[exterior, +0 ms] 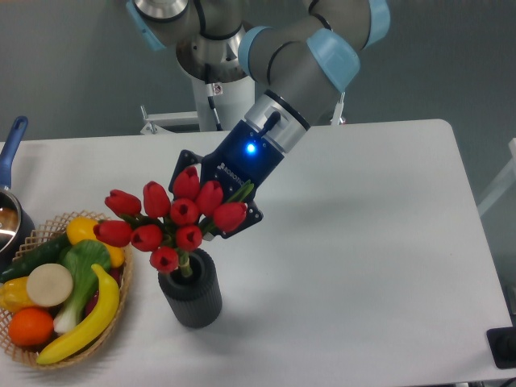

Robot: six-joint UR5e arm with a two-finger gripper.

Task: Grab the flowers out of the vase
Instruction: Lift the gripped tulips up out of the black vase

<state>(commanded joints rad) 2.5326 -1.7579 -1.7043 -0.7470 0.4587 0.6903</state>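
White table [363,201] | one vase [192,297] | ten flowers [173,216] | end effector [211,201] grip unclear

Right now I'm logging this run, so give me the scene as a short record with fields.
flowers: red tulip bunch, stems in the vase
vase: dark ribbed cylinder, upright on the white table
gripper: behind the blooms, at the bunch; fingers hidden, grip unclear
basket: wicker, left of the vase, holding fruit and vegetables
pot: blue handle at the left edge
task state: flowers not yet lifted out
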